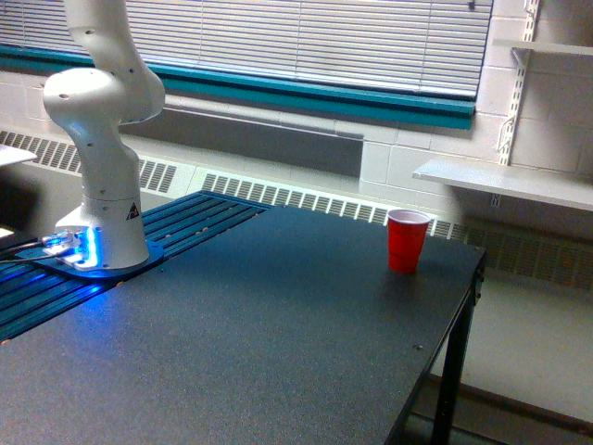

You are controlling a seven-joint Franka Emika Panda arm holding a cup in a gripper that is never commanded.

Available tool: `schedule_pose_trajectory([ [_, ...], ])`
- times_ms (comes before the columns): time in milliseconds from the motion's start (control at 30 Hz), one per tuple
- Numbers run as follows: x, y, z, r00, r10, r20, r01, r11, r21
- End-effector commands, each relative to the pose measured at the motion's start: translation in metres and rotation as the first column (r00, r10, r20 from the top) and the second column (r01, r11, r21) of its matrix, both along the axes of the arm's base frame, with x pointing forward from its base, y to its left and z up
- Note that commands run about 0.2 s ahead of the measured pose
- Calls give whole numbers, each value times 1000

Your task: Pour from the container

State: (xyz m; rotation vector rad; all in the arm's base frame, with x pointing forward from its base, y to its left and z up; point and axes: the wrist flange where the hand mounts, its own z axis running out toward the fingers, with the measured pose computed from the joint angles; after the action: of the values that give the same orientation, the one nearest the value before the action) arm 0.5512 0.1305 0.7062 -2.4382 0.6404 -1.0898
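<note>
Since the container and the fingers holding it both lie above the exterior view's top edge, neither can be seen, and whether the fingers are clenched on it or released cannot be told. Only the arm's white base (97, 199) and lower links show, bolted to a blue-lit slatted plate (176, 227) well apart from the red cup (407, 240), toward the exterior view's left.

The red cup is the likely receiver: it stands upright and open near the far edge of the dark worktop (259, 343). A good pour would probably bring the container's lip over the red cup's mouth, low and centred, then tilt slowly so the stream does not overshoot; the cup looks light and easy to knock off that edge.

Nothing stands on the worktop between base and red cup. Behind the red cup run a radiator grille (306, 199), window blinds (306, 42) and a wall shelf (505, 181).
</note>
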Motion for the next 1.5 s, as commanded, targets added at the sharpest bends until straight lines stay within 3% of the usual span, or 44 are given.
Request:
schedule_pose_trajectory([
  [33,-5,9,6,1000,10,11,-10,1000,7],
  [467,-22,32,-5,998,56,27,-56,998,10],
  [700,-46,55,-32,992,123,22,-123,992,-13],
  [933,-79,83,-56,976,219,16,-218,975,-40],
  [1200,-107,104,-102,955,292,-43,-295,952,-84],
  [1500,-117,108,-180,933,310,-182,-332,938,-105],
])
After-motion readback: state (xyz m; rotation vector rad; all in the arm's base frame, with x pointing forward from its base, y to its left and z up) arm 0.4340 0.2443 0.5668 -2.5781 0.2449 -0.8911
